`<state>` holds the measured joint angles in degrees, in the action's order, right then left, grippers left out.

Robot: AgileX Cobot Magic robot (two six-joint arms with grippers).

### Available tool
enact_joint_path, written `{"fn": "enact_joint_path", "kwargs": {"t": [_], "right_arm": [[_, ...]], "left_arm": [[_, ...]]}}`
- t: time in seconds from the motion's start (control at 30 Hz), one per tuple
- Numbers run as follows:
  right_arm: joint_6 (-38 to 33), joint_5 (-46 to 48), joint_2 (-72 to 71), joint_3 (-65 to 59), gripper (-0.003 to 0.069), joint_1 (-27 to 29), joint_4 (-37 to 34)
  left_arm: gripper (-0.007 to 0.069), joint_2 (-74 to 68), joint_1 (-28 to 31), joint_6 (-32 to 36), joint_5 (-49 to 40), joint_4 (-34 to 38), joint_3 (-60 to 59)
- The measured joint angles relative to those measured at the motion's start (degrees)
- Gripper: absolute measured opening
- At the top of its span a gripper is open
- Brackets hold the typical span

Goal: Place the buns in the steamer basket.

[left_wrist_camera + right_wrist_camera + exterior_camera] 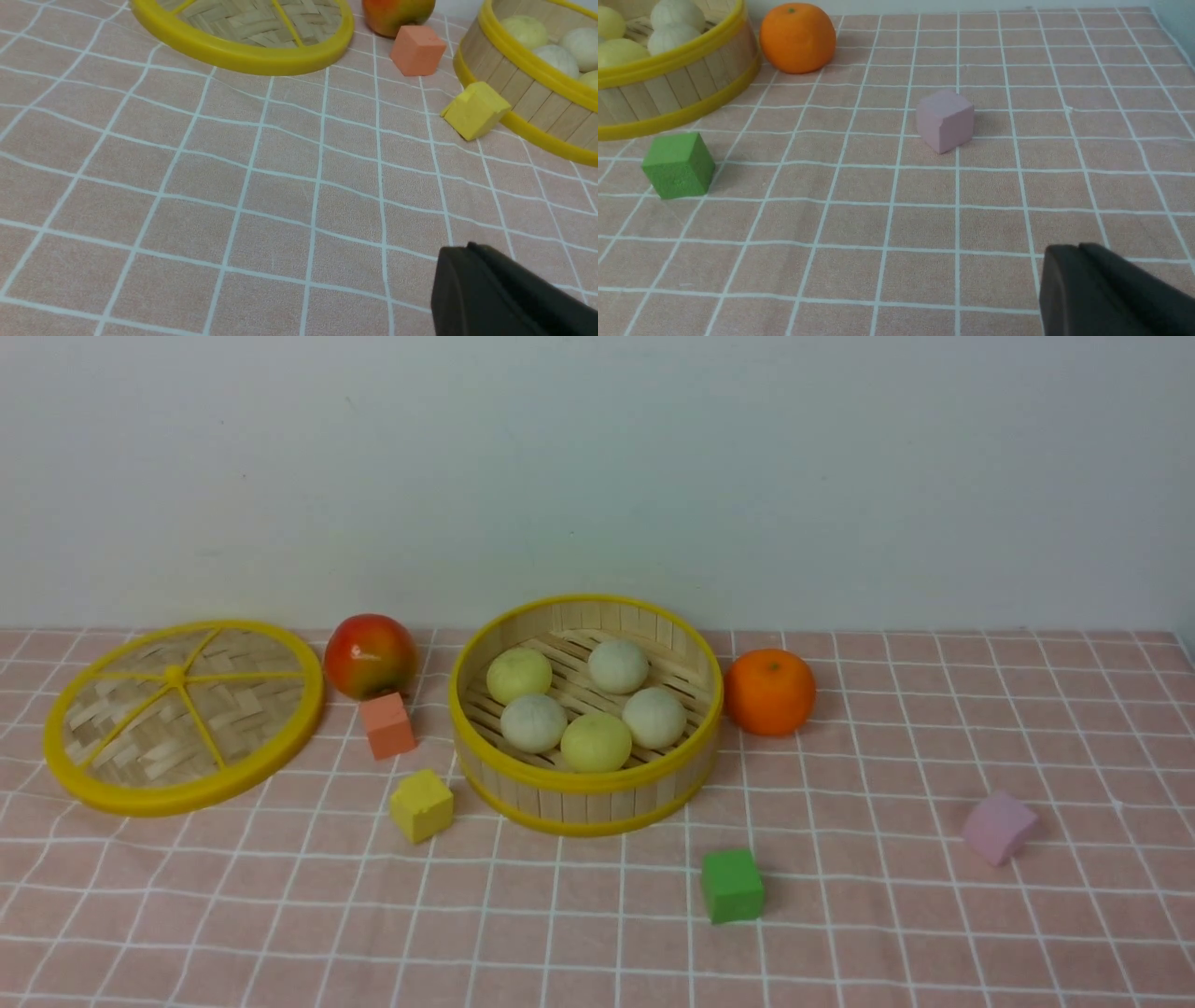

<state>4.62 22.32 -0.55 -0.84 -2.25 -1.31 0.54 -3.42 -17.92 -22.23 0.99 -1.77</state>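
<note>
The steamer basket point(585, 782) stands mid-table, a round bamboo tub with yellow rims. Several buns lie inside it: two pale yellow ones point(519, 675) point(596, 742) and three off-white ones point(618, 665) point(533, 722) point(654, 717). Neither arm shows in the front view. In the left wrist view my left gripper point(467, 249) hangs over bare cloth, its dark fingers pressed together and holding nothing, well short of the basket wall point(514, 88). My right gripper point(1078, 249) is likewise shut and empty above the cloth, away from the basket point(668, 98).
A flat woven lid point(182, 714) lies at the left, with an apple point(370, 655) and a salmon cube point(387, 725) beside it. A yellow cube point(421, 805) sits just off the basket's front left. An orange point(769, 692), a green cube point(732, 885) and a pink cube point(999, 827) sit to the right.
</note>
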Motion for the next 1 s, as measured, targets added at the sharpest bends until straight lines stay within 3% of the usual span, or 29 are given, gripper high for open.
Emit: {"fn": "enact_joint_path", "kwargs": {"t": [1.0], "right_arm": [[0.00, 0.00, 0.00, 0.00, 0.0078, 0.00, 0.00]], "left_arm": [[-0.0013, 0.00, 0.00, 0.00, 0.00, 0.00, 0.00]]}}
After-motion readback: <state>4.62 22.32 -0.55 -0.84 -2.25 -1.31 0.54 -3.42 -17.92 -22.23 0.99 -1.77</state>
